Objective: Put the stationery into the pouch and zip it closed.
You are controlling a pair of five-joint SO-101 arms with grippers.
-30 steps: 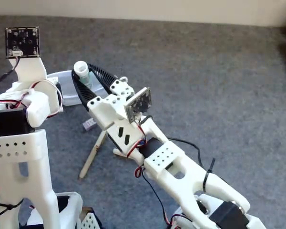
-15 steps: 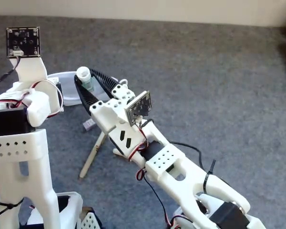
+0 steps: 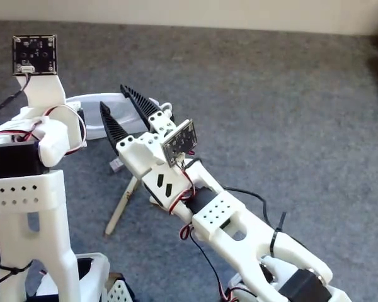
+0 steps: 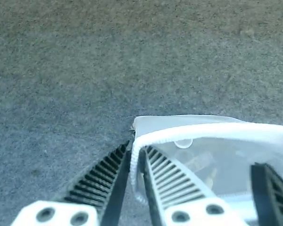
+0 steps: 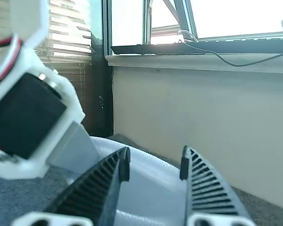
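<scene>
The translucent white pouch (image 3: 96,104) lies on the grey carpet beside the left arm (image 3: 38,145). My left gripper (image 4: 134,147) is shut on the pouch's zipper rim (image 4: 188,134), holding the mouth up. Blurred items show through the pouch wall (image 4: 212,160). My right gripper (image 3: 113,96) hovers open just above the pouch mouth with nothing between its fingers; the right wrist view has it (image 5: 154,157) over the pouch (image 5: 146,188). A flat wooden stick (image 3: 121,204) and a small pale eraser-like piece (image 3: 117,165) lie on the carpet under the right arm.
The left arm's body (image 5: 33,117) stands close beside the right gripper. One dark finger (image 4: 271,193) of the right gripper shows past the pouch. Open carpet (image 3: 290,107) stretches to the right. A wall and window sill (image 5: 203,52) rise behind.
The white-capped glue stick that the right gripper held over the pouch is gone from its fingers, and the gripper has opened. The left arm barely shifted.
</scene>
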